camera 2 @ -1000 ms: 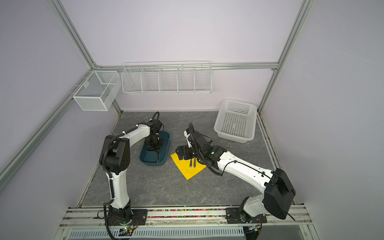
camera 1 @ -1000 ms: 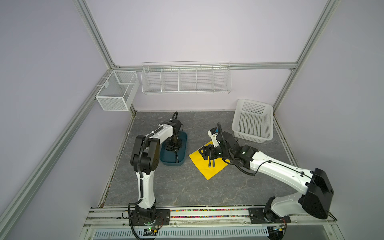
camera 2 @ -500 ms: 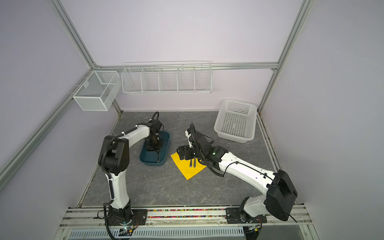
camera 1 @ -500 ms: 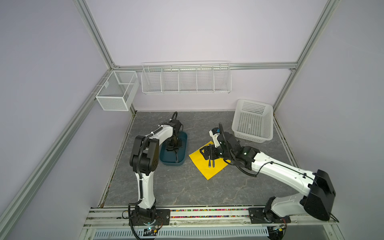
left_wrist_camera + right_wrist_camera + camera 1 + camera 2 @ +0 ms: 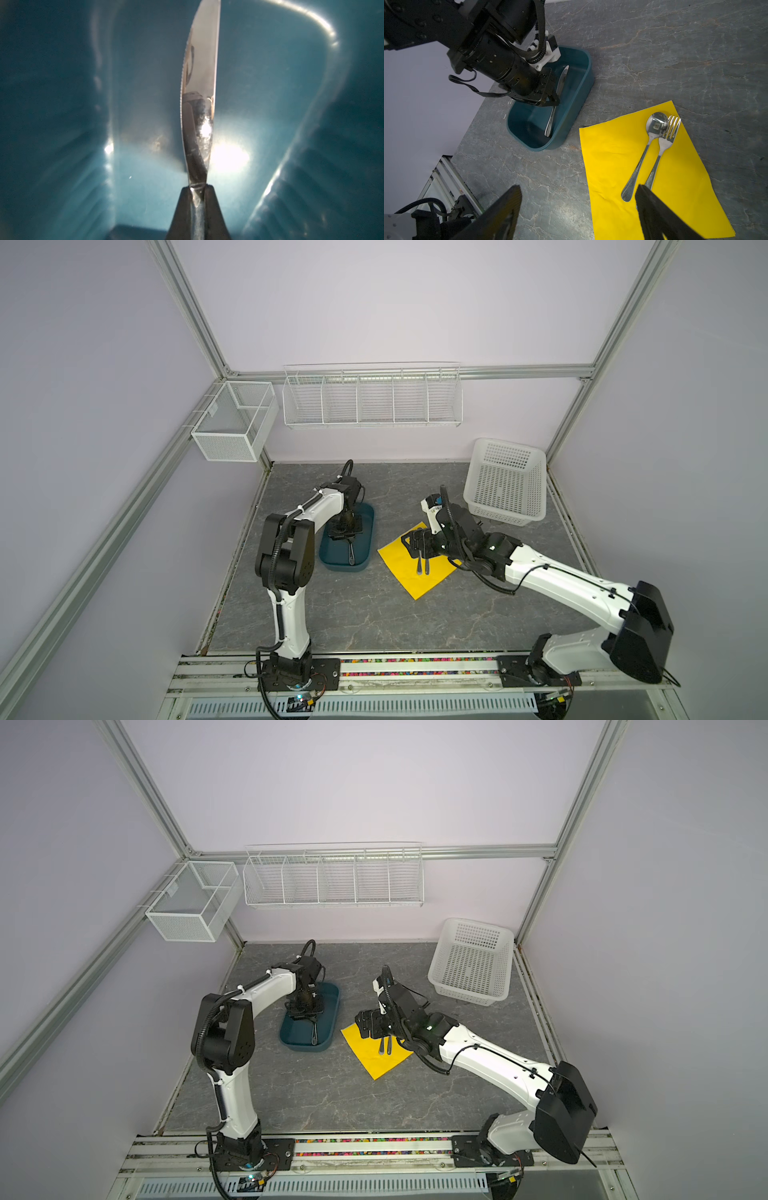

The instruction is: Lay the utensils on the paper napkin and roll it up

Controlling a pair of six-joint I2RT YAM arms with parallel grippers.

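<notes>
A silver knife (image 5: 199, 93) lies in the teal tub (image 5: 367, 526) at the left, and my left gripper (image 5: 197, 190) is shut on its handle just below the blade. In both top views the handle (image 5: 351, 556) (image 5: 314, 1036) sticks out below that gripper (image 5: 348, 537). The yellow paper napkin (image 5: 612, 166) lies flat beside the tub, with a spoon (image 5: 643, 158) and a fork (image 5: 662, 149) side by side on it. My right gripper (image 5: 578, 187) hangs open over the napkin's edge nearest the tub, with nothing between its fingers.
A white plastic basket (image 5: 505, 485) stands at the back right of the grey table. A wire rack (image 5: 372, 400) and a wire box (image 5: 232, 427) hang on the walls above. The metal rail (image 5: 415, 668) runs along the front edge.
</notes>
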